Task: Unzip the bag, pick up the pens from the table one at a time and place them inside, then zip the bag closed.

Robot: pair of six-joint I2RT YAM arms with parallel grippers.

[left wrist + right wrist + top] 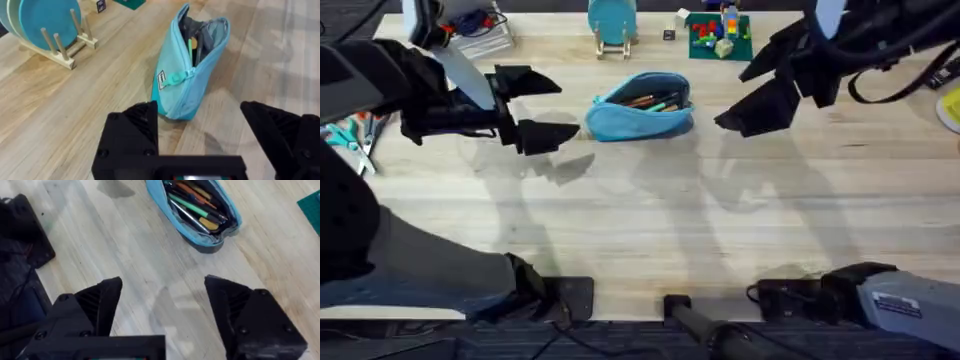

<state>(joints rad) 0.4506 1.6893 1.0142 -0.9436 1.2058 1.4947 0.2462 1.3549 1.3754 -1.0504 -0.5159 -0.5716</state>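
Two grippers hang above the table [650,210], both with fingers spread wide and holding nothing. Between them lies the soft light-blue bag [642,106], unzipped, long side running left to right. Pens [192,207] lie inside it. The left gripper [535,108] is nearer than the right gripper [760,85], and the zipper pull [176,77] faces it.

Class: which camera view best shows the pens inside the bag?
The right wrist view: it looks into the open bag, with the pens plainly visible. Overhead shows only small coloured tips; the left wrist view sees the bag end-on, pens mostly hidden.
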